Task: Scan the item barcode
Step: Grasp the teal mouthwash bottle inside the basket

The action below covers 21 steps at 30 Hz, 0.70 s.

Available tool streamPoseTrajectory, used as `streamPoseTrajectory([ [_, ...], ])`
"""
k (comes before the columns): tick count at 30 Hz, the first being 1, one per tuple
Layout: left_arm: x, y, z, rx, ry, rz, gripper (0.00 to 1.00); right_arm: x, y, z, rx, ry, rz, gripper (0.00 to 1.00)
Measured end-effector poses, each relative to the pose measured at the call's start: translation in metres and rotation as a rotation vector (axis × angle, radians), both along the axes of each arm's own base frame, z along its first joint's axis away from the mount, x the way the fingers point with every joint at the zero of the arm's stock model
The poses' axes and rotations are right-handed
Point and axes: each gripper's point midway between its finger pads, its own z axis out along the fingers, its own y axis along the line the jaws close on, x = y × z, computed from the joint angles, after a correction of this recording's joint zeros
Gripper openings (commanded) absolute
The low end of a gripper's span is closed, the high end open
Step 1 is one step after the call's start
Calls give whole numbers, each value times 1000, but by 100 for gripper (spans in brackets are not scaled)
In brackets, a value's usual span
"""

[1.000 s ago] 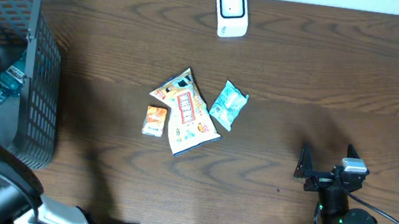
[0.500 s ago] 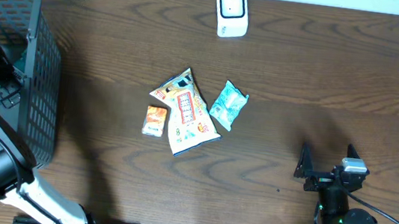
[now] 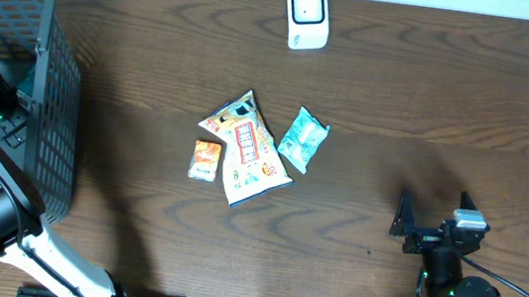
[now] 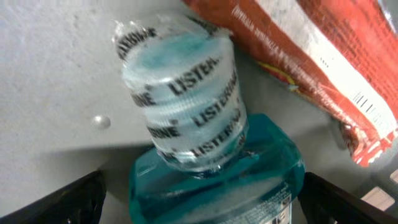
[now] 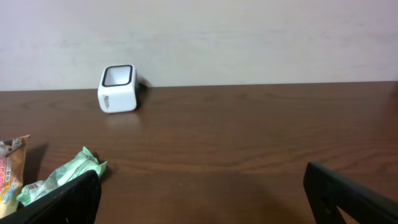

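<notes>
**Mouthwash bottle lies in the basket, left jaws spread over it**

Mouthwash bottle point(image 4: 211, 168), blue-green and with a clear printed seal over its cap point(image 4: 180, 106), lies on the grey floor of the dark mesh basket point(image 3: 51, 94) at the table's left edge. A red packet point(image 4: 311, 68) lies just beside it, its lower edge near the bottle's shoulder.

The left gripper point(image 4: 204, 202) hangs inside the basket right above the bottle. Its fingers point(image 4: 68, 202) are spread wide, one at each side of the bottle's body, and grip nothing. Whether the right-hand finger touches the bottle cannot be told.

The right gripper point(image 5: 202, 202) is held well above the near right part of the wooden table point(image 3: 449, 110), jaws wide apart and empty.

The white scanner point(image 3: 308, 16) stands at the far edge of the table, well apart from the basket. In the middle of the table lie a snack bag point(image 3: 247, 150), a green packet point(image 3: 302, 139) touching its right side and a small orange packet point(image 3: 204, 160) just to its left.
</notes>
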Motion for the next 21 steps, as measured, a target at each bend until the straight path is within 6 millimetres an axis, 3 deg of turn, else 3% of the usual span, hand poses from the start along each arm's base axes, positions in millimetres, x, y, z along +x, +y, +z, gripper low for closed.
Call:
streamPoseTrajectory([
  [4, -4, 2, -4, 11, 27, -2, 79, 0, 0, 0, 0, 0, 0, 99],
  [12, -6, 5, -5, 40, 49, -45, 53, 0, 0, 0, 0, 0, 0, 99],
  [21, -5, 5, -5, 41, 42, -105, 51, 0, 0, 0, 0, 0, 0, 99],
])
